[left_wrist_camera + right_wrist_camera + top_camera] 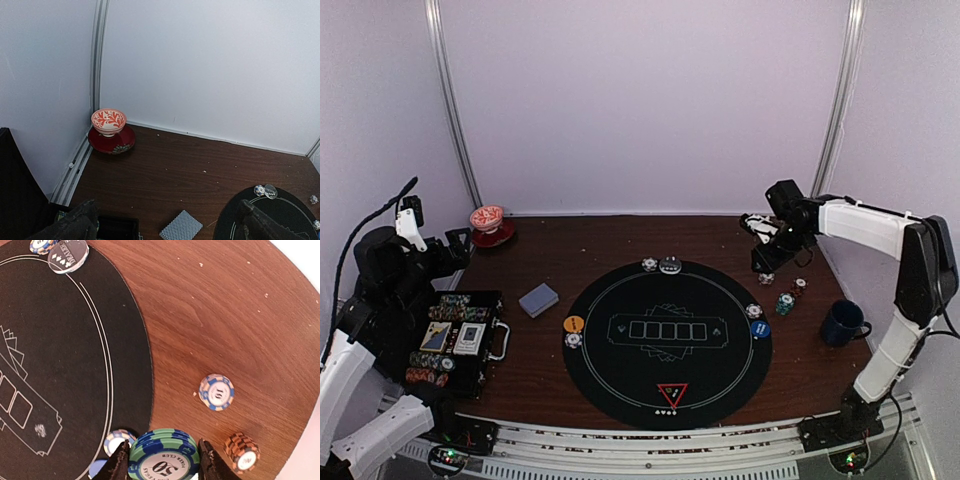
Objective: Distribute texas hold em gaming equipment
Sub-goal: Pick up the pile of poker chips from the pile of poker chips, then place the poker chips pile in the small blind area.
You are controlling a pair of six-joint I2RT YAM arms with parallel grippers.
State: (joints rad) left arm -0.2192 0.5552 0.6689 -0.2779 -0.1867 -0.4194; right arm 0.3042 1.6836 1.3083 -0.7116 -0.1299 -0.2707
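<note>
My right gripper [164, 452] is shut on a stack of green-and-blue poker chips [162, 447] marked 50, just right of the round black mat [60, 365]. A single blue chip [216, 392] and a brown chip stack [241, 450] sit on the wood beside it. In the top view the right gripper [766, 262] hangs above a green stack [785, 301]. A grey-blue card deck [538, 299] lies left of the mat. On the mat are an orange button [574, 324], a blue button [760, 329] and a red triangle [672, 393]. My left gripper [167, 205] is open and empty above the back edge of the black chip case.
An open black case [455, 335] with chips and card boxes sits at the near left. A red-and-white cup on its saucer [487, 222] stands in the far left corner. A dark blue mug [842, 323] is at the right edge. White walls enclose the table.
</note>
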